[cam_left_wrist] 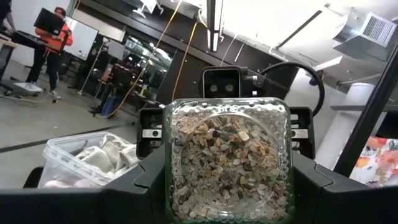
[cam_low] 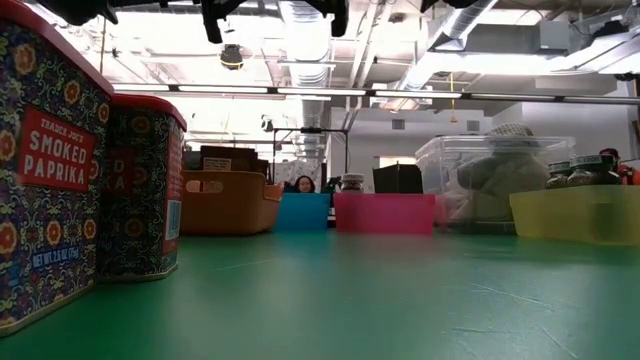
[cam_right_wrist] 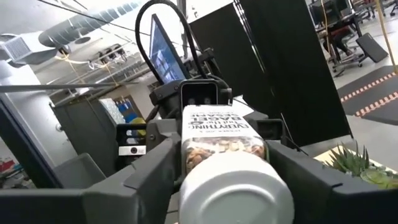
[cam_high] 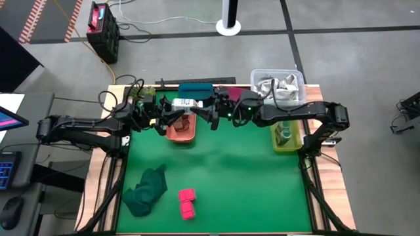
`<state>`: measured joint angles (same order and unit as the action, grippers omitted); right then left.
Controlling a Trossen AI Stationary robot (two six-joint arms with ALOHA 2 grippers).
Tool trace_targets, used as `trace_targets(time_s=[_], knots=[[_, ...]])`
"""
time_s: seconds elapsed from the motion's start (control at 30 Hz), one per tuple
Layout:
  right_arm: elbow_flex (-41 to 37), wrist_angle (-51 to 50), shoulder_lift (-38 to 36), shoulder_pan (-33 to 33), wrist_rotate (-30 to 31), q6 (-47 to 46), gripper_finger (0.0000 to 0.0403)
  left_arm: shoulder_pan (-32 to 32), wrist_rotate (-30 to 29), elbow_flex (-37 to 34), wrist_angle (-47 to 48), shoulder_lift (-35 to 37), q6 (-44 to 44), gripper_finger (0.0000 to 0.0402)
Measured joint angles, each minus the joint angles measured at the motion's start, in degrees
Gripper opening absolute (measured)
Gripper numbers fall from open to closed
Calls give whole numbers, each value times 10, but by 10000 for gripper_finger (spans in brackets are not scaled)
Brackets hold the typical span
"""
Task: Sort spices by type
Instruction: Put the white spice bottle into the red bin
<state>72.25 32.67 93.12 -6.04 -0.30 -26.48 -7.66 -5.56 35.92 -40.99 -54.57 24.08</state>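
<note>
Above the orange bin (cam_high: pixel 182 132) at twelve o'clock on the desk (cam_high: pixel 223 177), left pincer (cam_high: pixel 172 110) clamps and right pincer (cam_high: pixel 209 113) closes around one white-topped seasoning jar (cam_high: pixel 186 103). Hand-off judgement: one side should loosen only once the other holds squarely.

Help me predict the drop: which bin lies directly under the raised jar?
The salmon-orange plastic bin, beneath the white-labelled glass jar; the teal, pink, yellow and clear bins sit elsewhere.
</note>
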Motion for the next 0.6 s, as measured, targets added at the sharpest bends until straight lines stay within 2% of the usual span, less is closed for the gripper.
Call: trace_targets(time_s=[0.2, 0.4, 0.5, 0.6], knots=[[0, -9, 0, 0, -16, 0, 223, 0, 7, 0, 0, 0, 2, 195], [1, -19, -1, 0, -18, 2, 222, 0, 9, 0, 1, 1, -3, 196], [1, -24, -1, 0, -18, 2, 222, 0, 8, 0, 14, 1, -6, 210], [1, -34, -1, -5, -28, -1, 222, 0, 8, 0, 31, 4, -13, 243]])
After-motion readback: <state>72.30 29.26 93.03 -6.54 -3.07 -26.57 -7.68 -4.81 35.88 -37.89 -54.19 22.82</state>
